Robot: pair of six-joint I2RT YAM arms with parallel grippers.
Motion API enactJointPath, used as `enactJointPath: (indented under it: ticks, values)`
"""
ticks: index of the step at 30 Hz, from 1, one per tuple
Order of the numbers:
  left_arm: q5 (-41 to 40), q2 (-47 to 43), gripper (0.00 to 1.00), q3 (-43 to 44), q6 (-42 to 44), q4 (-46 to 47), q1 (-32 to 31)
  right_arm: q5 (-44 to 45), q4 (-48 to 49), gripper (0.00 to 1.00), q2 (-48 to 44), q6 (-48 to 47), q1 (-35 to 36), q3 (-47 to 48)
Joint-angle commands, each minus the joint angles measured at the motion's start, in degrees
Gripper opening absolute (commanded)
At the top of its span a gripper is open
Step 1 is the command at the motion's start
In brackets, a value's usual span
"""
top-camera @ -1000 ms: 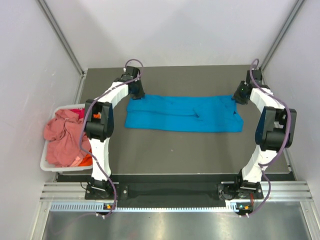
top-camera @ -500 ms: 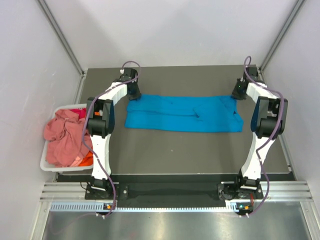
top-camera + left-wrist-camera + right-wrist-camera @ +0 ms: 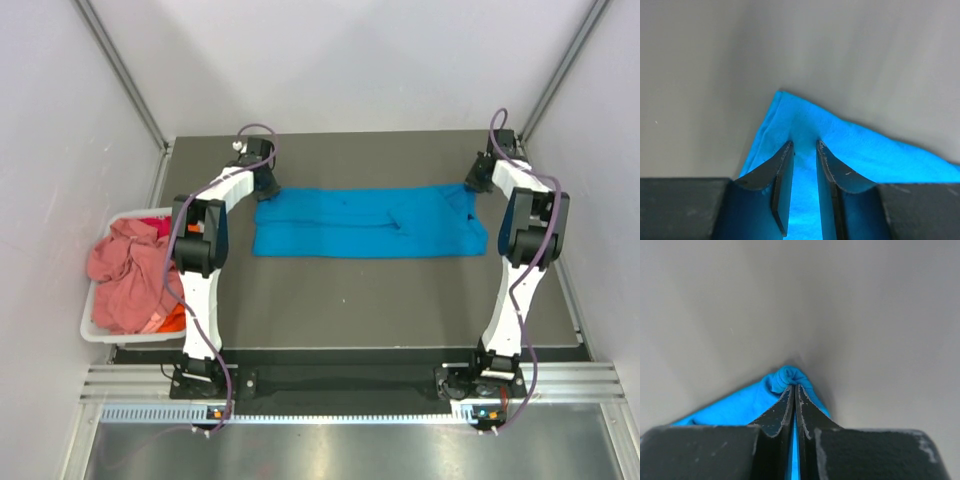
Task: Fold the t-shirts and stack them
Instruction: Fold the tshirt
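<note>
Pinching shirt [image 3: 368,222] at far right corner, right gripper [image 3: 794,387] pressed together on bunched cloth; left gripper [image 3: 804,145] part spread astride far left corner. Shirt flat across far half of table [image 3: 380,300], pink shirts [image 3: 125,275] heaped in basket [image 3: 92,328]. Best next: close left on all layers, lift both corners level, keep edge taut.

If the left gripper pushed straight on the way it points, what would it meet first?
The left gripper straddles a corner of the turquoise t-shirt, so probably cloth first, then the grey table beneath; depth is unclear.
</note>
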Motion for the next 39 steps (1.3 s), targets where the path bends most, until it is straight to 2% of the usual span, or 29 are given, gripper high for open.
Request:
enactJointPath:
  ticks: [1, 11, 15, 18, 22, 28, 31, 39]
  values:
    - [-4.41, -0.69, 0.31, -2.91, -2.44, -1.81, 0.99, 0.89, 2.32, 0.0, 5.62, 1.37, -1.0, 6.32]
    - [0.16, -9.65, 0.32, -0.27, -0.77, -3.57, 0.37, -7.37, 6.36, 0.0, 15.28, 2.16, -0.91, 20.65]
    - [6.91, -14.22, 0.31, -6.66, -0.07, -3.67, 0.2, -10.27, 7.25, 0.0, 17.93, 3.3, -0.91, 27.5]
    - [11.76, -18.08, 0.31, -12.2, 0.54, -3.4, 0.11, -11.94, 5.59, 0.09, 16.63, 3.66, -0.91, 28.4]
    - [12.04, -21.08, 0.32, -17.58, 2.39, -6.11, -0.07, -12.74, 3.73, 0.24, 8.56, 3.13, -0.91, 24.1]
    - [11.25, -27.32, 0.37, -27.16, 3.27, -6.74, -0.07, -12.91, -1.63, 0.38, -3.56, 3.3, -1.18, 16.11]
    - [10.89, -30.22, 0.38, -31.29, 3.36, -5.69, -0.07, -13.09, -2.16, 0.43, -9.56, 4.1, -1.09, 9.17]
    - [15.2, -32.68, 0.38, -38.77, 1.87, -1.03, -0.07, -12.56, -1.81, 0.45, -19.58, 4.63, -1.09, -5.33]
